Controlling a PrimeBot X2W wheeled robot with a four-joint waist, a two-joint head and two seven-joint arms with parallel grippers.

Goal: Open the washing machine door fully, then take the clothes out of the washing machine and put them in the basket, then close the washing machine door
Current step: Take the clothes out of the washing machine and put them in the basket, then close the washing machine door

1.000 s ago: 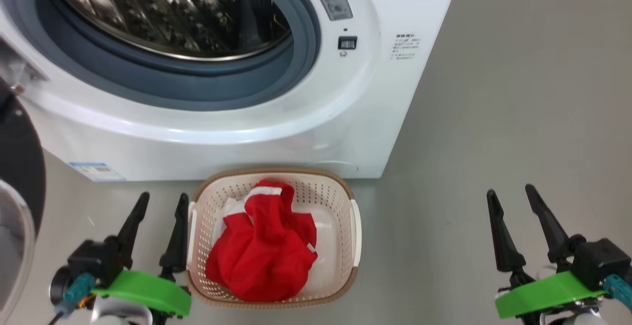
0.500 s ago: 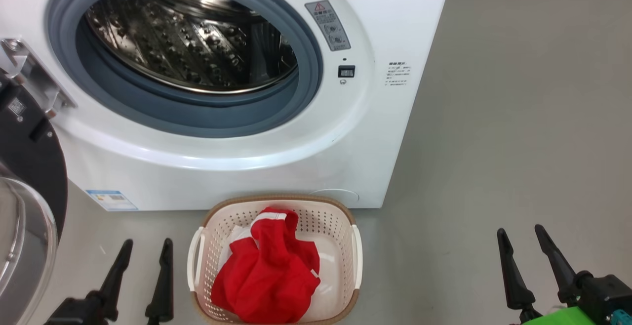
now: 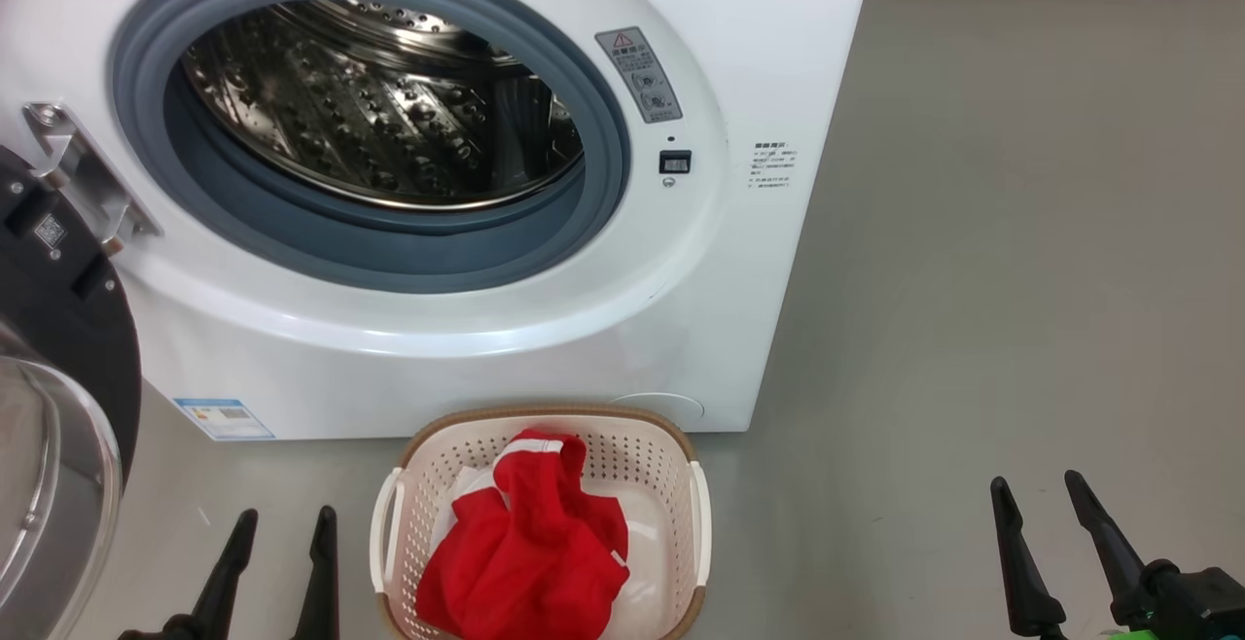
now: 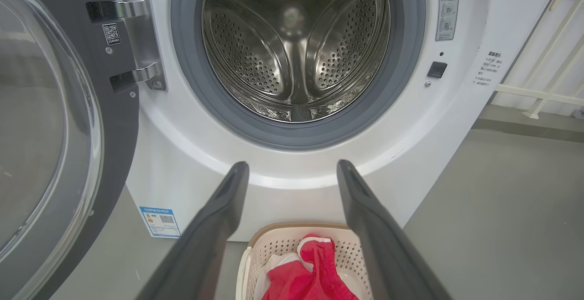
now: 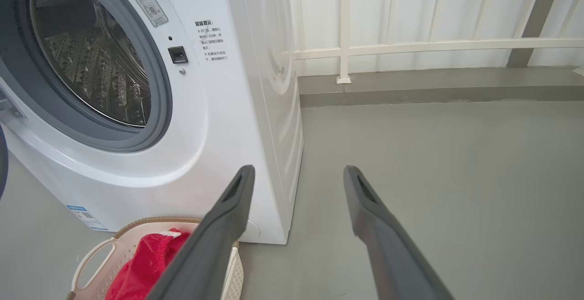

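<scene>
Two steps look done: the clothes (image 3: pixel 525 548) lie in the basket (image 3: pixel 545 414), the washing machine (image 3: pixel 778 56) drum (image 3: pixel 370 115) empty. Your left gripper (image 3: pixel 287 514) and right gripper (image 3: pixel 1034 477) hang spread, holding nothing. Next, push the open door (image 3: pixel 68 329) shut.

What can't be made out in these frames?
- Round black-rimmed glass washing machine door: cut by left edge, head and left wrist views; outer side unseen.
- Grey warning label print: too small, every view.
- Cream perforated plastic basket: near end cut by bottom edge; floor partly hidden under red fabric clothes.
</scene>
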